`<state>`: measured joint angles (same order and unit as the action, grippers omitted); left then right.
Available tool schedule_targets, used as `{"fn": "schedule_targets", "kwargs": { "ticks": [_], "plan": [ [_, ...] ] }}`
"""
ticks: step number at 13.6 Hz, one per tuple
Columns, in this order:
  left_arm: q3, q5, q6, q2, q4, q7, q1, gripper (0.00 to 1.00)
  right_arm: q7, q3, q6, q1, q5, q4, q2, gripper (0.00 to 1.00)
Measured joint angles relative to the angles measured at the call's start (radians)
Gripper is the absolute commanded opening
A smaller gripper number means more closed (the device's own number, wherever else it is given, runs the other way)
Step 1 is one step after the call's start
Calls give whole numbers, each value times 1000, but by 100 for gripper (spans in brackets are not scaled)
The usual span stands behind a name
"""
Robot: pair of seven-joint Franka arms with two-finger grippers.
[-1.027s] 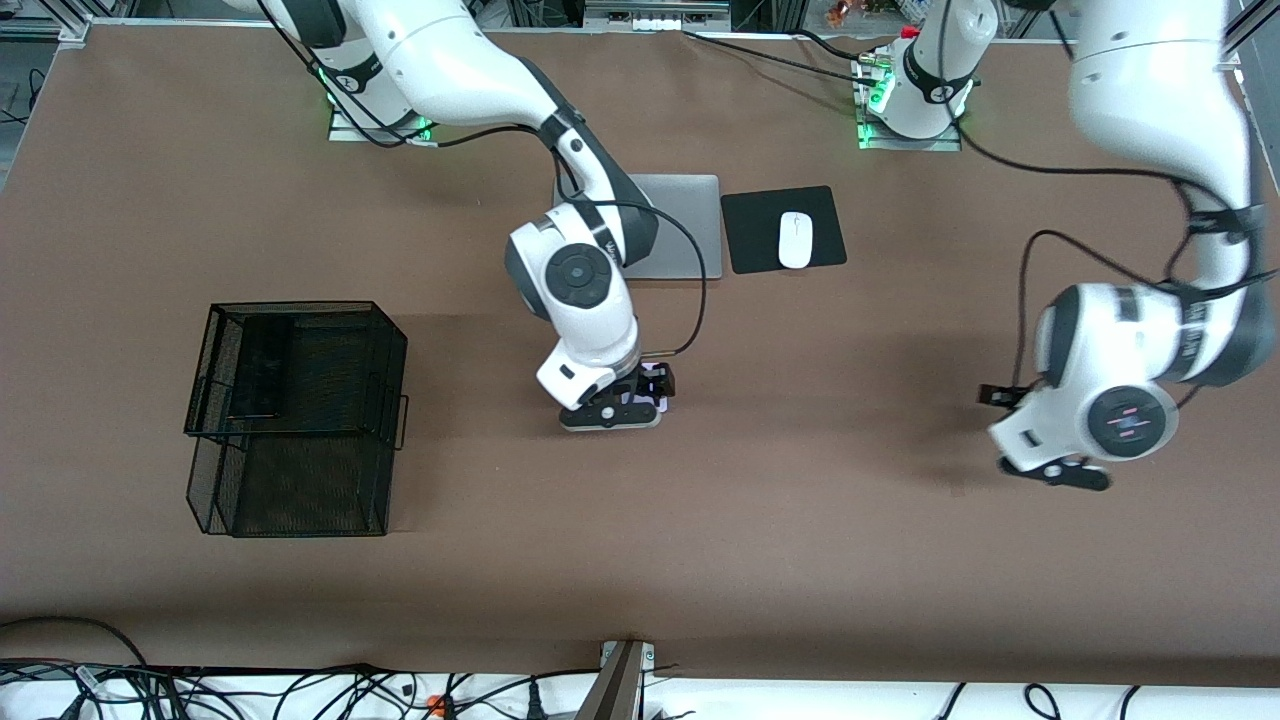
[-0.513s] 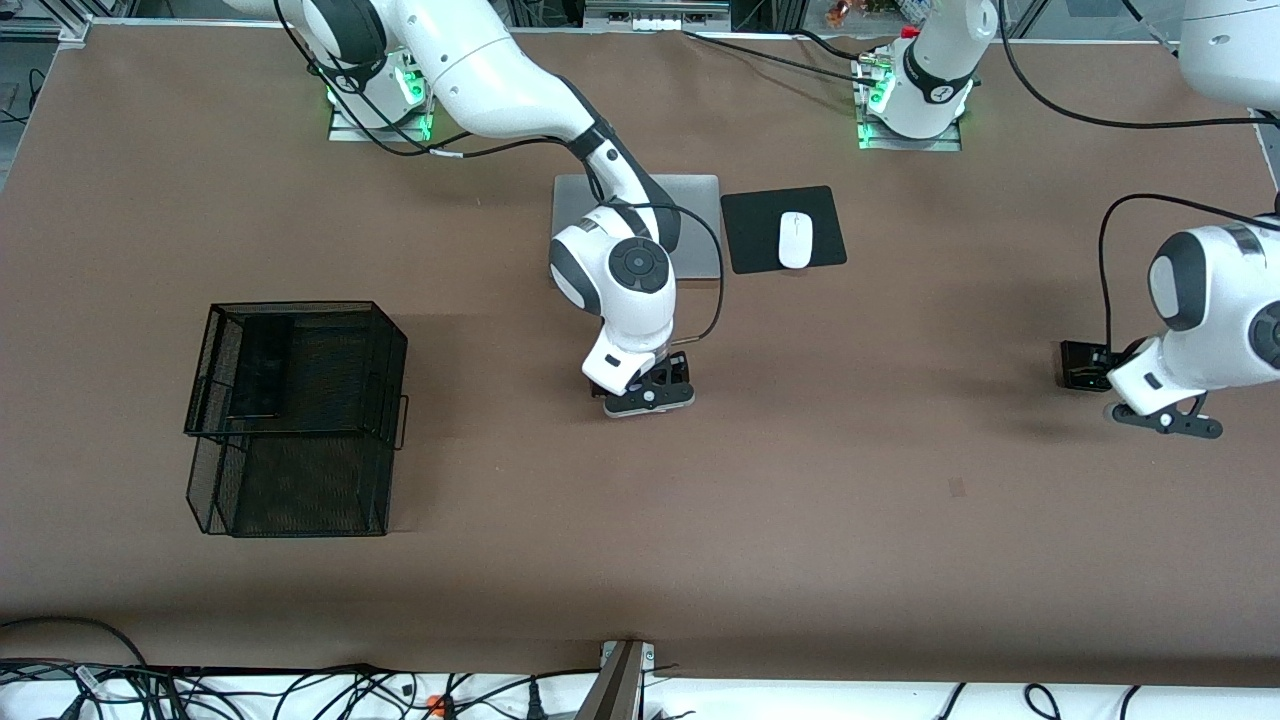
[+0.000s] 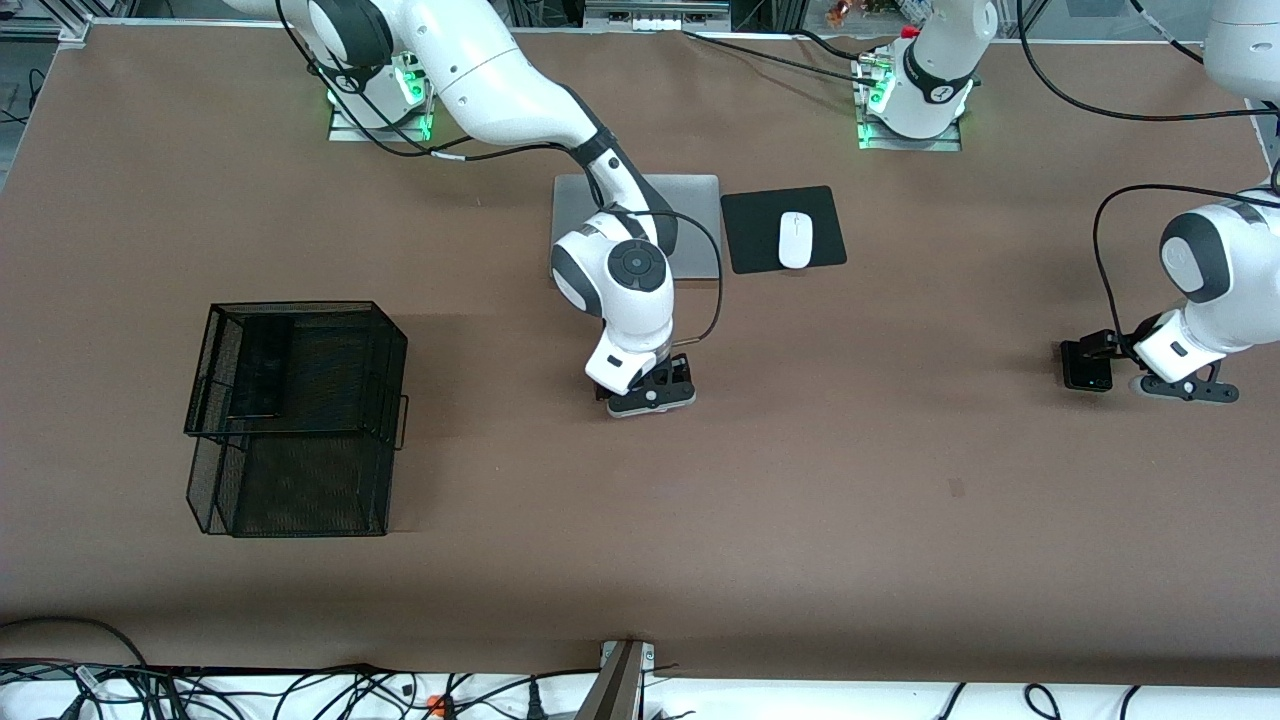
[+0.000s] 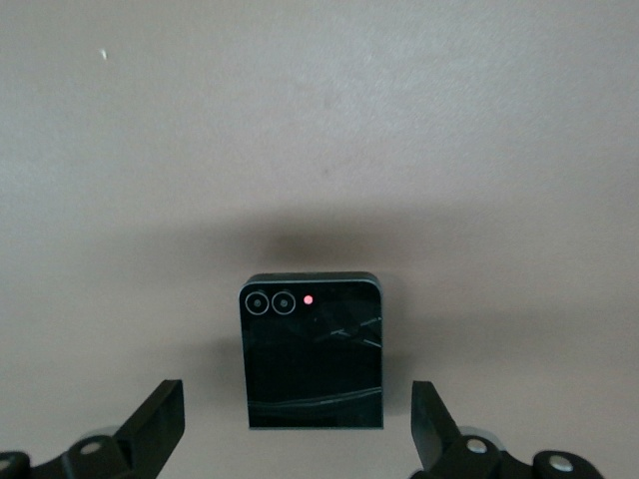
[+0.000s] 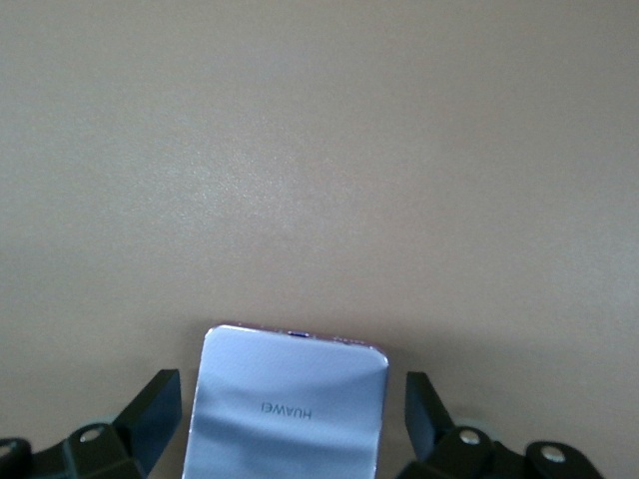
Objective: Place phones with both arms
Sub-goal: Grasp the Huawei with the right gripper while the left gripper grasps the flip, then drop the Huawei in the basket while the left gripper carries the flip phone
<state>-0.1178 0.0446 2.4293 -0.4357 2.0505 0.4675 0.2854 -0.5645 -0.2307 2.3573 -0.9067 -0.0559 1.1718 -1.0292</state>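
In the past second the left arm has swung down toward its own end of the table and the right arm has shifted slightly toward the laptop, each settling low over a phone. The small black phone (image 3: 1087, 366) lies flat on the brown table (image 3: 800, 520), well apart from the laptop (image 3: 690, 225) toward the left arm's end and nearer the front camera than it; the left gripper (image 4: 300, 439) hangs just above it, fingers (image 4: 155, 429) spread wide with the phone between them and untouched. The pale lilac phone (image 5: 290, 409) lies nearer the front camera than the laptop, close to it, almost hidden in the front view under the right gripper (image 5: 290, 424), whose jaws also stand released on either side of the phone, gripping nothing. The long black phone (image 3: 262, 365) rests in the upper level of the black mesh basket (image 3: 300, 480), which sits well apart from the laptop toward the right arm's end. Beside the laptop, toward the left arm's end, a white mouse (image 3: 796, 240) sits on a black mouse pad (image 3: 750, 235).
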Motion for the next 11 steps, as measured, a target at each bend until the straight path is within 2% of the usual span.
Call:
{"fn": "schedule_targets", "kwargs": {
  "ticks": [7,8,9,10,11],
  "plan": [
    [9,-13,104,-40,41,27,16,100,0,-1,6,-25,0,42,0,99],
    [14,-13,119,-48,41,29,23,100,0,-2,10,-25,0,44,0,97],
    [23,-13,133,-56,41,30,34,100,0,-2,13,-26,0,47,0,79],
    [37,-13,150,-67,41,31,48,100,0,-2,19,-27,1,49,0,29],
    [54,-13,167,-78,42,31,67,100,0,-2,28,-28,1,51,0,3]
  ]
}}
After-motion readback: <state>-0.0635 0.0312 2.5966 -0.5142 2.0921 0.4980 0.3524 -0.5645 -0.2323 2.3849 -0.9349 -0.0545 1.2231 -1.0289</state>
